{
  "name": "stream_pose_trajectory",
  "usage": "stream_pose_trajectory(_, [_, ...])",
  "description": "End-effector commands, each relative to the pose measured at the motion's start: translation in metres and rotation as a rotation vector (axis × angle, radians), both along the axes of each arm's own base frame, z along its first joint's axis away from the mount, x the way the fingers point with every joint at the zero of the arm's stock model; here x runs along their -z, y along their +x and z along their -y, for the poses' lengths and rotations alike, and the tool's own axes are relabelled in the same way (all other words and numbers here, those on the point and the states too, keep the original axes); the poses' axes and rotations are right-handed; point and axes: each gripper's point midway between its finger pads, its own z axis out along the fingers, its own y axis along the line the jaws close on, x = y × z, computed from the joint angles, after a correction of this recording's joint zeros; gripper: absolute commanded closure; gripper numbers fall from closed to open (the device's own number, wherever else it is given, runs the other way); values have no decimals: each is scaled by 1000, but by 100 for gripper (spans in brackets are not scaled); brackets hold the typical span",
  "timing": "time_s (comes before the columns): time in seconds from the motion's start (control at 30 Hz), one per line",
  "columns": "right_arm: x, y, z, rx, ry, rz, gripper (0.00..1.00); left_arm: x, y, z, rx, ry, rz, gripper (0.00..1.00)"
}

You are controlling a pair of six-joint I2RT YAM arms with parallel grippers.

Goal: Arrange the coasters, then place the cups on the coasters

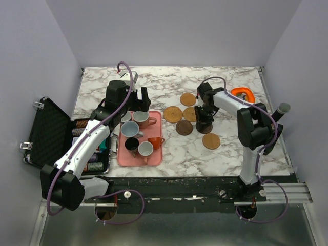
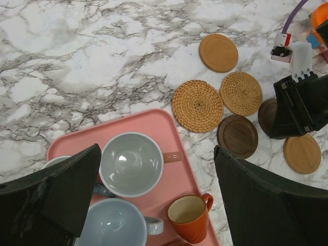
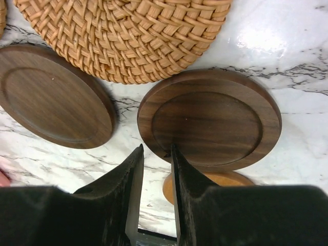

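Note:
Six coasters lie right of the pink tray [image 1: 154, 156]: two woven ones [image 1: 173, 114] [image 1: 190, 114], two smooth light ones [image 1: 188, 99] [image 1: 210, 141] and two dark brown ones. My right gripper [image 3: 157, 148] points down, its jaws opening at the rim of one dark coaster [image 3: 215, 120]. That coaster's near edge rides over a light coaster [image 3: 215, 182]. The other dark coaster [image 3: 51, 97] lies flat beside it. My left gripper [image 2: 157, 154] hangs wide open above the tray's cups: pink [image 2: 131, 164], pale blue [image 2: 110, 223], orange [image 2: 188, 215], black [image 1: 132, 144] and grey-white [image 1: 145, 148].
An open black case [image 1: 48, 130] sits off the table's left side, next to the left arm. An orange ring-shaped object [image 1: 242, 93] lies behind the right arm near the back right. Purple walls close in the table on three sides.

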Motion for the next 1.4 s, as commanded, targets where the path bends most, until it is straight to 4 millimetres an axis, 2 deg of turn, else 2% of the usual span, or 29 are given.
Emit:
stream_pose_trajectory(0.0, [-8, 6, -8, 27, 18, 40, 64, -3, -4, 1, 5, -7, 11, 1])
stream_pose_trajectory(0.1, [-33, 28, -10, 39, 16, 136, 60, -2, -3, 1, 4, -6, 11, 1])
stream_pose_trajectory(0.23, [-71, 69, -15, 48, 25, 303, 52, -2, -3, 0, 0, -1, 12, 1])
stream_pose_trajectory(0.3, [-84, 90, -19, 43, 32, 374, 44, -1, -3, 0, -3, 2, 10, 1])
stream_pose_trajectory(0.4, [-94, 117, -26, 42, 38, 449, 36, 0, -2, 0, -3, 5, 9, 1])
stream_pose_trajectory(0.47, [-96, 134, -31, 38, 41, 474, 36, 0, -1, 0, -2, 5, 8, 1])
stream_pose_trajectory(0.7, [-73, 182, -50, 38, 53, 494, 36, 3, -1, 1, -1, 7, -3, 1])
stream_pose_trajectory(0.83, [-57, 192, -62, 37, 97, 467, 36, 4, -1, 1, 3, 6, -8, 1])
stream_pose_trajectory(1.0, [-33, 192, -66, 45, 133, 405, 36, 4, -1, 1, 4, 5, -7, 1])
stream_pose_trajectory(1.17, [-15, 188, -54, 105, 126, 332, 36, 3, -2, 2, 6, 5, -7, 1])
stream_pose_trajectory(1.37, [-1, 174, -19, 238, 56, 241, 37, 3, -2, 2, 7, 0, -8, 1])
